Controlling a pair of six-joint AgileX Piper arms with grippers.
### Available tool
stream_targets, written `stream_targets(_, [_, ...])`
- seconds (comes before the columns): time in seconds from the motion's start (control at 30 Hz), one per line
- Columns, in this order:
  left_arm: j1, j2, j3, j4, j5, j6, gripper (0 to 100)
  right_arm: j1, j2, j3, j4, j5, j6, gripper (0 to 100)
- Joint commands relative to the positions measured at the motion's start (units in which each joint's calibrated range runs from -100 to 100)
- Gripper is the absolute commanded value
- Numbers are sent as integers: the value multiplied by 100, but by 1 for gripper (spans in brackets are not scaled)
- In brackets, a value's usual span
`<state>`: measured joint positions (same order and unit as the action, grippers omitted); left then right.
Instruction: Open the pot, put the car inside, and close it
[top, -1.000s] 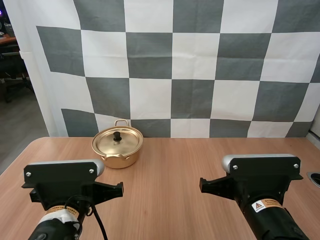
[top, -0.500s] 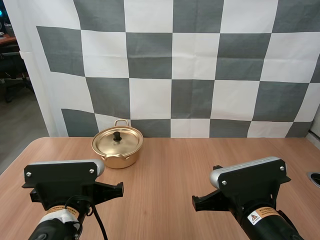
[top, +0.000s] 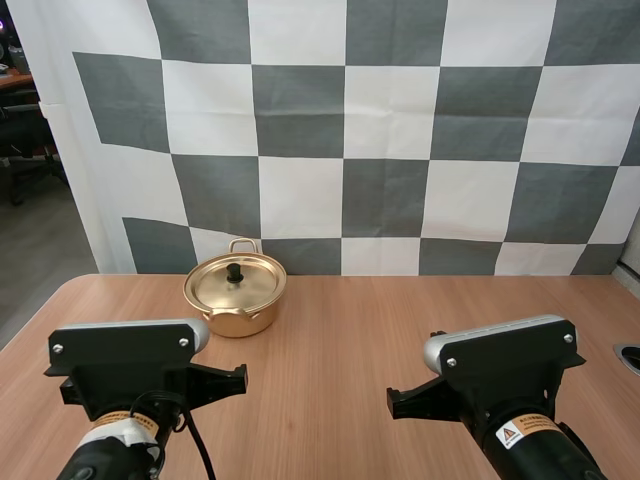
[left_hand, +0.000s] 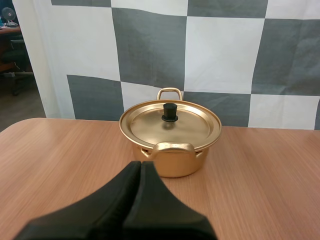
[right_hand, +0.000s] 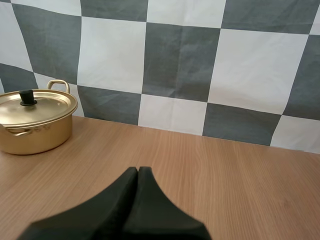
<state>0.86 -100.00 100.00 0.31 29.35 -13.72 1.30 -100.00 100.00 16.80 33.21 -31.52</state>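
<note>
Bright, even, diffuse light with no harsh glare. The golden pot (left_hand: 172, 157) shows a mild sheen across its lid (left_hand: 187, 125) and throws only a soft, thin shadow on the wooden surface (left_hand: 260, 175). The left end effector (left_hand: 140, 165) reads as a near-black, featureless mass

Left fingers (left_hand: 125, 205) pressed together as one dark wedge, aimed at golden pot (left_hand: 175, 161) on table (left_hand: 265, 180); beyond the fingers, lid (left_hand: 190, 125) seated, black knob (left_hand: 170, 112) upright.

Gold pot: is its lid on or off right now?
On. The lid sits flat across the gold pot, covering it from rim to rim, and its black knob stands upright in the middle.
</note>
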Motion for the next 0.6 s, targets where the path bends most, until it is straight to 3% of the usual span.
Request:
stream_targets(0.0, [-5,0,0,1,8,-2,0,-4,0,0,4,0,-2,0])
stream_targets(0.57, [-5,0,0,1,8,-2,0,0,0,0,-44,0,-2,0])
